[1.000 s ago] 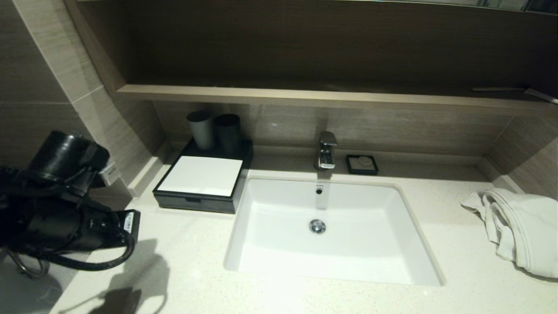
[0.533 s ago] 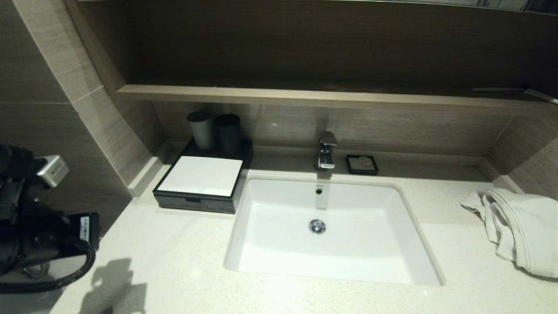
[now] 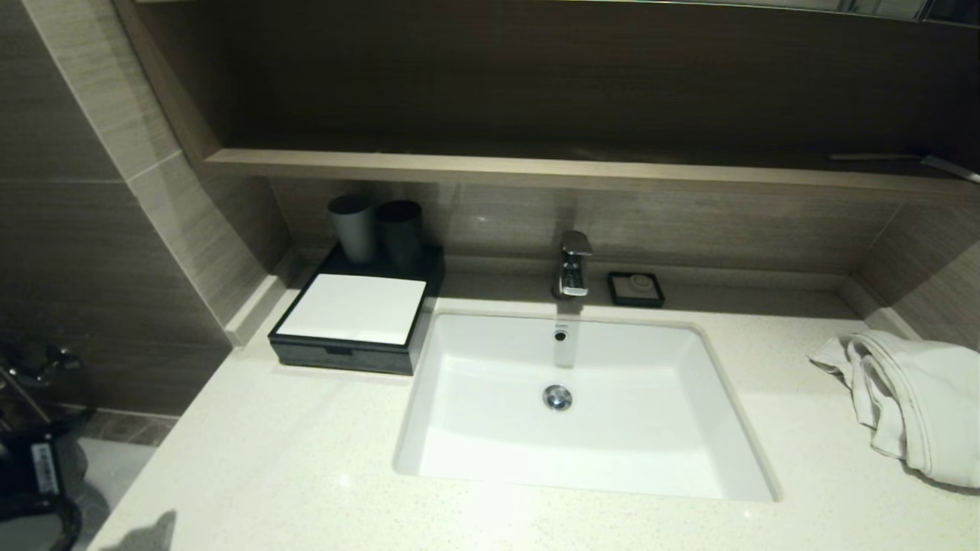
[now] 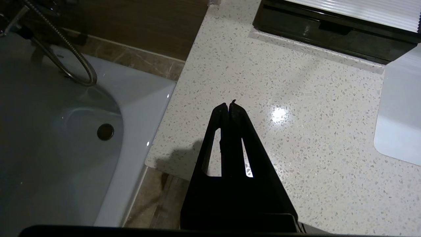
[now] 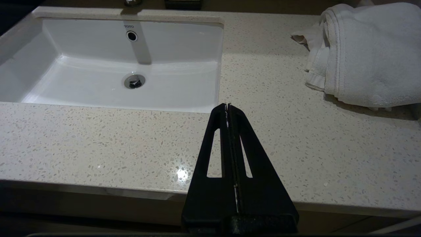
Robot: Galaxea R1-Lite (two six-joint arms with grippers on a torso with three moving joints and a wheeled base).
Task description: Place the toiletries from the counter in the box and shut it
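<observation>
the left gripper [image 4: 229,106], fingers pressed together and holding nothing, hangs above the near-left corner of the counter [image 4: 263,98], beside a bathtub [image 4: 82,138] that its wrist view shows, while the right gripper [image 5: 227,107], equally closed and empty, sits parked over the counter's front edge between the sink [image 5: 108,62] and the white towel [image 5: 361,49]. from the head view neither gripper's fingers appear; just a dark piece of the left arm [image 3: 34,474] shows at the lower left. the box [image 3: 356,321] stands at the back left of the counter, just beside the sink, its drawer front flush and its white top panel bare, two dark cups [image 3: 375,226] behind it. no toiletries lie anywhere on the speckled stone in any view, so they are judged to be inside the drawer and the job looks finished. the left wrist view adds a close look at the shut drawer front [image 4: 329,29]; the head view alone takes in the faucet [image 3: 573,264] and the soap dish [image 3: 635,288].
</observation>
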